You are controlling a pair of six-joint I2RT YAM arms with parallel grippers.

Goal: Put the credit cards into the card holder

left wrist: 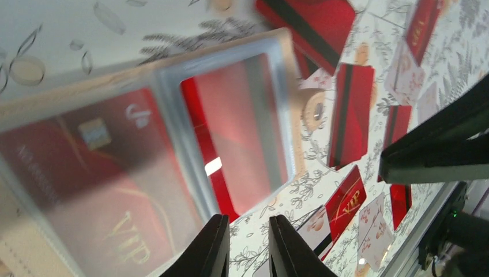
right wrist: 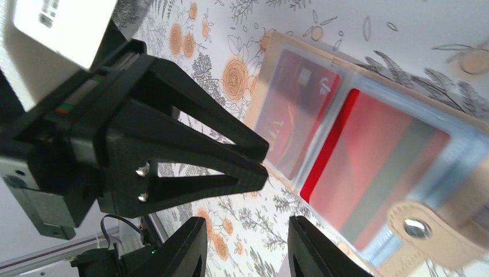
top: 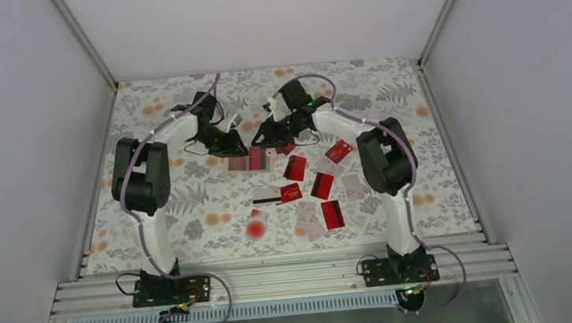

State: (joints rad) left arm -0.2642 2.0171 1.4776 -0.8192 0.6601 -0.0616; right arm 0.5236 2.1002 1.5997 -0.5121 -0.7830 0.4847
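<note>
The left arm [top: 158, 245] and right arm [top: 395, 222] are white-shelled, with black joints and lilac cables [top: 214, 84].

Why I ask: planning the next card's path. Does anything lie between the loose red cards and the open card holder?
Nothing visible: only tablecloth lies between the nearest loose red card and the card holder; both visible sleeves are already filled.
</note>
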